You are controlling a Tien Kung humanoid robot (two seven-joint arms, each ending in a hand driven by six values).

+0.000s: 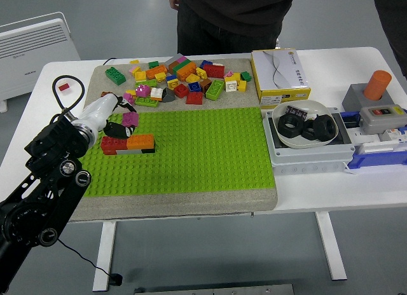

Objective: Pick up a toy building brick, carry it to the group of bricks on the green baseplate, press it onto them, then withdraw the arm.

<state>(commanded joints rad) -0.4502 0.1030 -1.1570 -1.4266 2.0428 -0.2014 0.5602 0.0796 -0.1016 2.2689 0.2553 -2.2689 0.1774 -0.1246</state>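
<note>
Left hand [117, 124] of ours gripped a magenta brick [130, 119] right above the red-orange bricks [128, 144] on the baseplate [203, 155]; loose pile [178, 81] sat just behind.

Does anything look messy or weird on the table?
Mostly the loose bricks lie in a jumbled pile behind the green baseplate. One small red brick sits alone on the bare table at far left, away from the pile.

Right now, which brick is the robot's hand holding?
The magenta brick. The left hand grips it just above the red and orange bricks on the green baseplate; most other loose bricks lie in the pile.
</note>
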